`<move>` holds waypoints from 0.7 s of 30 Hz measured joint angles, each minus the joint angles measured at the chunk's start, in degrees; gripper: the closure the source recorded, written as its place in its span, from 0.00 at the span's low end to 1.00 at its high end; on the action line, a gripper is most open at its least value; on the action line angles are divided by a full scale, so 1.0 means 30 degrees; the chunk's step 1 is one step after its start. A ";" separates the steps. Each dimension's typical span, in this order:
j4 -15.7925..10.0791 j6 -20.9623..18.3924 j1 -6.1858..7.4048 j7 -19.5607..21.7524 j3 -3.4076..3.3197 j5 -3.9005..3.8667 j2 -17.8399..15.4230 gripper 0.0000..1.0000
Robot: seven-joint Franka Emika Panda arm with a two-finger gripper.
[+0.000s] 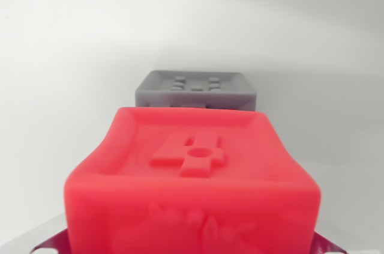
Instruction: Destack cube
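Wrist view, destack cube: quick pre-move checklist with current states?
1. Red cube in view, close to camera: ok.
2. Red cube off the grey cube: ok; grey sits behind it in the picture, small and clearly farther off.
3. Hand's grip on the red cube: ok; held close to the camera, with parts of the gripper showing at the bottom corners.
4. Grey cube upright, raised pattern on top: ok.
5. White surface around both cubes free of other things: ok in what this view shows.
6. Set-down spot visible: cannot tell.
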 joint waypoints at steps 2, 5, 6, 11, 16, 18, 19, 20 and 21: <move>-0.0016 -0.0156 0.0000 0.0000 0.0000 0.0000 -0.0177 1.00; -0.0028 -0.0366 0.0000 0.0000 0.0000 0.0000 -0.0398 1.00; -0.0036 -0.0453 0.0000 0.0000 0.0000 0.0000 -0.0494 1.00; -0.0054 -0.0869 0.0000 0.0000 -0.0001 0.0000 -0.0957 1.00; -0.0058 -0.1305 0.0000 0.0000 -0.0002 0.0000 -0.1403 1.00; -0.0057 -0.1516 0.0000 0.0000 -0.0004 0.0000 -0.1622 1.00; -0.0057 -0.1569 0.0000 0.0000 -0.0005 0.0000 -0.1675 1.00; -0.0057 -0.1670 0.0000 0.0000 -0.0006 0.0000 -0.1781 1.00; -0.0055 -0.1785 0.0000 0.0000 -0.0006 0.0000 -0.1894 1.00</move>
